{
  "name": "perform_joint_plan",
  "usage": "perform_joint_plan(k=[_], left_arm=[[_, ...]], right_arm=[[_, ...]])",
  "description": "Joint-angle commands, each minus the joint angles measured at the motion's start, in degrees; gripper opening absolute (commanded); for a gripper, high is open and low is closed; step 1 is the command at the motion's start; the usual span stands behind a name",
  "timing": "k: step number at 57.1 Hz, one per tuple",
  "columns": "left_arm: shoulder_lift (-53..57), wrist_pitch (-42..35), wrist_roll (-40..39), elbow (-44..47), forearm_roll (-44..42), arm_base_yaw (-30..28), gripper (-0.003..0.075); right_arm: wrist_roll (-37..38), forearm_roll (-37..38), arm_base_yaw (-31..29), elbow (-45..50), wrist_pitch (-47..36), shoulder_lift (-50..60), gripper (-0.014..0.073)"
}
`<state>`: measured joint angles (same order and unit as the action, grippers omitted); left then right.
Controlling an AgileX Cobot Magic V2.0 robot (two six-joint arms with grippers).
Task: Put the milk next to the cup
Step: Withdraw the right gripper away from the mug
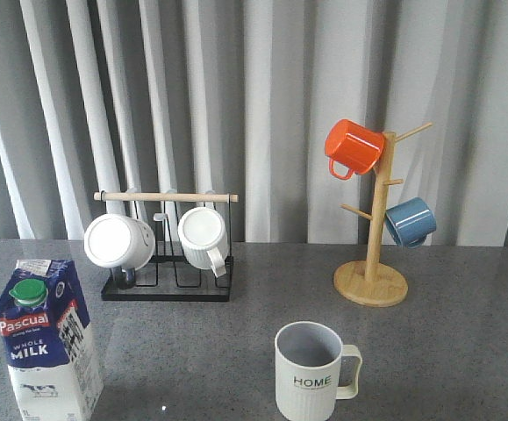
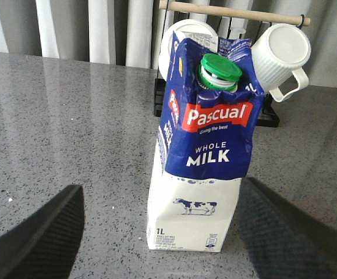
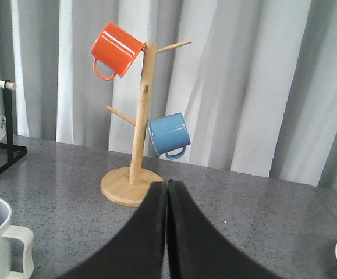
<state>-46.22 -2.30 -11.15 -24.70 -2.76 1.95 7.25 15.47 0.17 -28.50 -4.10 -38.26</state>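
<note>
The milk (image 1: 46, 338), a blue-and-white gable-top carton with green cap and red Pascual label, stands upright near the bench's front-left corner, well apart from the cup (image 1: 311, 372). The left gripper (image 2: 159, 232) has its jaws spread, still short of it; the right gripper (image 3: 167, 232) has its jaws pressed together.

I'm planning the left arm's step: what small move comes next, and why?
Probably ease the left gripper forward around the milk: its open fingers point toward the upright carton without reaching it yet, and the cup stands apart.

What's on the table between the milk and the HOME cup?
Nothing: in the front view, only bare grey table lies between the milk and the cup.
</note>
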Motion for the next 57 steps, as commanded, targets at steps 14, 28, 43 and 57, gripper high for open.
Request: perform_joint_plan(k=[14, 28, 43, 57], left_arm=[[0.1, -4.4, 0.0, -2.0, 0.1, 0.3, 0.0535], [0.1, -4.4, 0.0, -2.0, 0.1, 0.3, 0.0535], [0.1, -4.8, -0.1, -2.0, 0.1, 0.3, 0.0534], [0.1, -13.8, -3.2, -2.0, 0.1, 2.2, 0.0713]], right_arm=[[-0.4, 0.3, -0.5, -1.3, -3.8, 0.1, -0.0006], [-0.4, 0.3, -0.5, -1.3, -3.8, 0.1, -0.0006], [-0.4, 0.3, -0.5, -1.3, -3.8, 0.1, -0.0006], [-0.4, 0.3, -0.5, -1.3, -3.8, 0.1, -0.0006]])
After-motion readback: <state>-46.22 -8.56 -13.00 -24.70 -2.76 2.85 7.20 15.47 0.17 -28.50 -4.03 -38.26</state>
